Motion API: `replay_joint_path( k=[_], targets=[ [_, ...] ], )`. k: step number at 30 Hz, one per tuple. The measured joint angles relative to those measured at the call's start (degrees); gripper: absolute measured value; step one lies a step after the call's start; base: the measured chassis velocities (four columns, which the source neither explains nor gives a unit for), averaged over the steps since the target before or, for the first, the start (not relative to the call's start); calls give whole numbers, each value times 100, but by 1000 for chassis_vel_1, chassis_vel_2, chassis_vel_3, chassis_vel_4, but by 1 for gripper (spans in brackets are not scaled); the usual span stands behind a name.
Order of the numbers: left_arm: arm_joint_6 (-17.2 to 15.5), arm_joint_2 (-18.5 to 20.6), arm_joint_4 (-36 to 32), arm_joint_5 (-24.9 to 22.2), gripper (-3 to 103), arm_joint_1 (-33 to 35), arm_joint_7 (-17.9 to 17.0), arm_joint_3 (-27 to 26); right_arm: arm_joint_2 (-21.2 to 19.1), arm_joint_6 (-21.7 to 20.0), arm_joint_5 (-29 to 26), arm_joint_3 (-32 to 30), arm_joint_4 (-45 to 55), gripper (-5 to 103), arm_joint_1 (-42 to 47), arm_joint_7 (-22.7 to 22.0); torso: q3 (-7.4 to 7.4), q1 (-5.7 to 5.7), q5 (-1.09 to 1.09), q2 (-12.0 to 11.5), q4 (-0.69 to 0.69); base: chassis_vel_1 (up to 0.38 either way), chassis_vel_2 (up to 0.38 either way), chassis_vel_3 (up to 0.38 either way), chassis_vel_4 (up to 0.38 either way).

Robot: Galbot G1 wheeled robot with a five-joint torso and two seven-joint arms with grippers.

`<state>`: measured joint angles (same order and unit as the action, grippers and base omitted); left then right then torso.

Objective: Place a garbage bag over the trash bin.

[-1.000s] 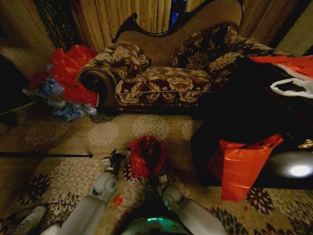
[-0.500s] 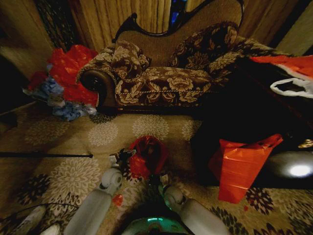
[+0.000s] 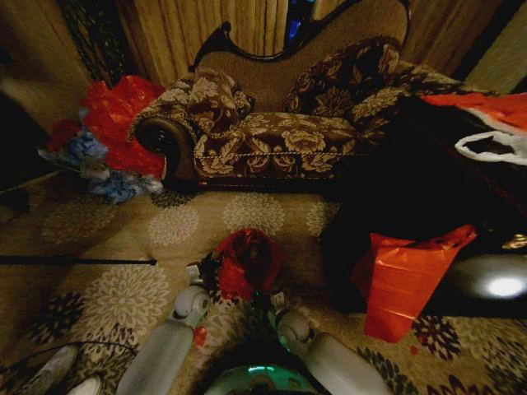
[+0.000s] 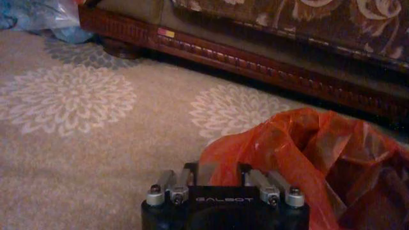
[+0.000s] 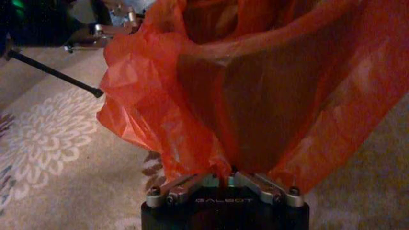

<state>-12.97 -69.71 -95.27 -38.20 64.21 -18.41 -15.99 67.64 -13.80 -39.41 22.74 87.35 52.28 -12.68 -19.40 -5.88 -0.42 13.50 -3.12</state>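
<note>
The deep-red crinkly garbage bag [image 3: 247, 262] stands bunched on the carpet just in front of me, its mouth open upward. The trash bin is hidden; I see only a dark hollow inside the bag. My left gripper [image 3: 206, 270] is at the bag's left edge. In the left wrist view its fingers [image 4: 176, 179] stand apart, and a fold of the bag [image 4: 307, 158] lies between them. My right gripper [image 3: 265, 298] is at the bag's near edge. In the right wrist view it [image 5: 228, 176] is shut on the plastic [image 5: 255, 96], which rises from its fingertips.
A patterned sofa [image 3: 272, 132] stands close behind the bag. A heap of red and blue bags [image 3: 111, 140] lies at the sofa's left. A larger orange-red bag [image 3: 408, 280] hangs off a dark table [image 3: 428, 189] on the right. A black rod [image 3: 82, 261] lies on the carpet.
My left arm has moved right, bringing its gripper from beside the bag onto the bag's left edge. The bag has shifted slightly. The right gripper has stayed at the near edge.
</note>
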Motion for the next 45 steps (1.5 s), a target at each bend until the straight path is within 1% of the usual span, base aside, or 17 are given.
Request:
replay_joint_path(
  k=[3,5,6,8,9,11,12,19,24,31,37,39,40,41,43,44,45],
  targets=[
    [25,-6,85,-7,34,-18,-1,-24,-14,0,0,-14,0,0,17,-8,0,0,0,0,0,0,0,0,0],
    [65,-20,225,-7,23,-48,0,-49,-20,1,11,-31,-9,0,27,-8,0,0,0,0,0,0,0,0,0],
    [65,-20,225,-7,23,-48,0,-49,-20,1,11,-31,-9,0,27,-8,0,0,0,0,0,0,0,0,0],
    [137,-47,442,12,12,-85,23,-66,-5,1,18,-64,-78,0,30,-6,0,0,0,0,0,0,0,0,0],
    [137,-47,442,12,12,-85,23,-66,-5,1,18,-64,-78,0,30,-6,0,0,0,0,0,0,0,0,0],
    [198,-91,671,51,3,-126,84,-66,58,2,21,-133,-198,0,30,-5,0,0,0,0,0,0,0,0,0],
    [219,-111,765,61,1,-156,104,-58,89,2,21,-172,-270,0,28,-3,0,0,1,0,1,0,0,0,0],
    [408,-262,1507,205,0,-457,299,37,312,26,76,-481,-769,0,34,150,0,0,0,0,1,0,0,0,0],
    [617,-423,2302,366,0,-815,520,116,553,187,329,-713,-1260,0,83,367,0,0,-1,0,-1,0,0,0,0],
    [771,-580,2945,508,0,-1014,734,150,723,375,463,-859,-1607,0,82,500,0,0,1,0,0,0,0,0,0],
    [723,-607,2824,500,0,-943,723,144,701,425,489,-888,-1527,0,77,456,0,0,0,0,0,0,0,0,0],
    [615,-543,2477,438,0,-793,654,137,591,425,483,-858,-1260,3,132,335,0,0,1,0,-1,0,0,0,0],
    [592,-496,2308,416,5,-700,619,127,520,428,486,-849,-1135,3,171,308,0,0,1,0,0,0,0,0,0],
    [592,-496,2308,416,5,-700,619,127,520,428,486,-849,-1135,3,171,308,0,0,1,0,0,0,0,0,0],
    [556,-393,1899,380,16,-465,535,81,348,471,526,-840,-862,14,259,254,0,0,0,0,0,0,0,0,0],
    [512,-321,1620,338,16,-301,467,38,228,486,538,-838,-661,20,333,228,0,0,1,0,0,0,0,0,0],
    [512,-321,1620,338,16,-301,467,38,228,486,538,-838,-661,20,333,228,0,0,1,0,0,0,0,0,0]
  ],
)
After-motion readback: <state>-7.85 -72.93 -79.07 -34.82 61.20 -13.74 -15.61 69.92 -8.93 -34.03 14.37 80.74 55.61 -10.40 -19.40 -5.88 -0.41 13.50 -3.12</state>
